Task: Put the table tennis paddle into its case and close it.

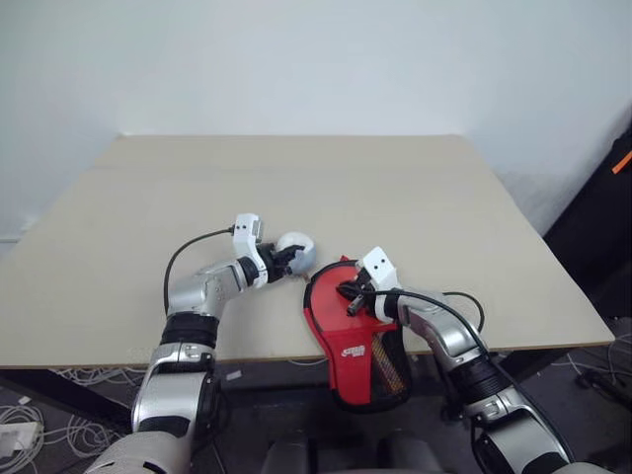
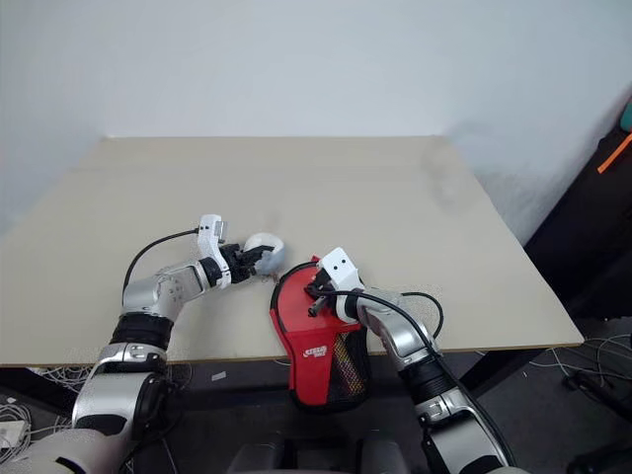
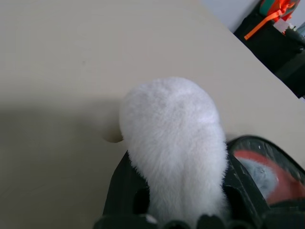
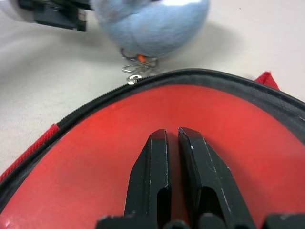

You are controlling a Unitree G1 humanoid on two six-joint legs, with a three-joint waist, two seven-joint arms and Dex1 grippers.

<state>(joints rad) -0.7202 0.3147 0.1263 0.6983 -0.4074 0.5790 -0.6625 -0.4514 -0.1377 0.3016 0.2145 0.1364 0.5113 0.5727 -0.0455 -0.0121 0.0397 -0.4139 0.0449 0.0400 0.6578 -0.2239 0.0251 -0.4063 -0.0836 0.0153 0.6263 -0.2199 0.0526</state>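
The case lies at the table's front edge, its mesh end with the white logo hanging over the edge. The table tennis paddle's red face shows through the clear half; its handle is hidden. My right gripper is shut, its fingertips resting on that red face inside the black zip rim. My left gripper is shut on a fluffy pale ball, just left of the case's round end. A small metal ring links the ball to the zip.
The beige table stretches bare behind both arms up to a white wall. Black cables loop beside each wrist. Dark equipment with an orange strap stands off the table's right side.
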